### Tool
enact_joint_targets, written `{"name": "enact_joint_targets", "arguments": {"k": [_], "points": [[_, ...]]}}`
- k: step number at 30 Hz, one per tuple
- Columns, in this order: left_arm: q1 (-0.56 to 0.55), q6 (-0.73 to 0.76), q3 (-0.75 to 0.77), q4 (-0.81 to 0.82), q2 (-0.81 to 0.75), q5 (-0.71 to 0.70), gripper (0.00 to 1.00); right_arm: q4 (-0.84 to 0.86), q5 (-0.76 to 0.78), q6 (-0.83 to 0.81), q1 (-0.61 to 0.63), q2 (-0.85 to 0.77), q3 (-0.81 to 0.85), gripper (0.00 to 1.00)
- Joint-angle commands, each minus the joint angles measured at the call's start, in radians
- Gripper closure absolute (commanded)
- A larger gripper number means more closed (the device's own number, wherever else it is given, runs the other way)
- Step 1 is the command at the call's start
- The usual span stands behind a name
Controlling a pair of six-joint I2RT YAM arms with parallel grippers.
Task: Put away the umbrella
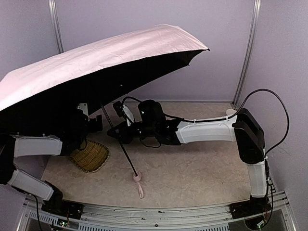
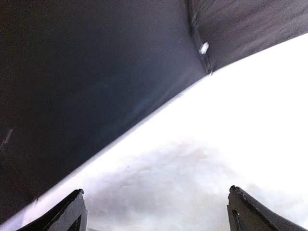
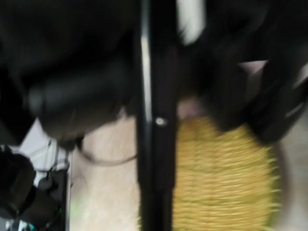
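From above, one umbrella (image 1: 96, 57) stood open. Its pale pink canopy (image 1: 72, 65) spread above and to the left of both pincers, and its black shaft (image 1: 122, 151) slanted down to a whitish handle (image 1: 137, 177) resting on the table (image 1: 192, 168), nearer the bases than the right pincer (image 1: 117, 134). Two arms were in view. The right one reached across from the right, and its pincer met the shaft partway up. The left pincer (image 1: 97, 124) sat just to the left of the shaft, under the canopy, apart from it. One woven tray (image 1: 89, 155) lay below the left pincer. Only this view took in the handle, the pink outer side and both arms together.

The left wrist camera showed what the top view could not: the pincer's two fingertips (image 2: 72, 211) spread wide at the bottom corners, nothing between them. The canopy's black lining (image 2: 86, 86) filled the space above them, with one rib (image 2: 199, 38) ending in a small white tip. The rest was washed out by glare.

The right wrist camera was blurred. The shaft ran straight up the middle, where this pincer's jaws had closed on it. The yellow weave of the tray lay beyond it to the right. The fingers themselves were too smeared to pick out.
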Motion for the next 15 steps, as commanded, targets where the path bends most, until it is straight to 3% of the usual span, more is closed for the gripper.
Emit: {"name": "enact_joint_targets", "arguments": {"k": [1, 5, 12, 15], "points": [[-0.09, 0.081, 0.061, -0.038, -0.043, 0.025, 0.02, 0.311, 0.064, 0.102, -0.09, -0.204, -0.09, 1.0], [-0.178, 0.1, 0.096, -0.074, -0.071, 0.159, 0.02, 0.415, 0.175, 0.137, -0.128, -0.305, -0.155, 1.0], [-0.296, 0.007, 0.133, 0.032, -0.09, 0.704, 0.07, 0.63, 0.279, 0.173, -0.133, -0.412, -0.285, 1.0], [-0.325, -0.087, 0.176, 0.116, -0.056, 0.842, 0.04, 0.631, 0.24, 0.186, -0.134, -0.418, -0.28, 1.0]]}}
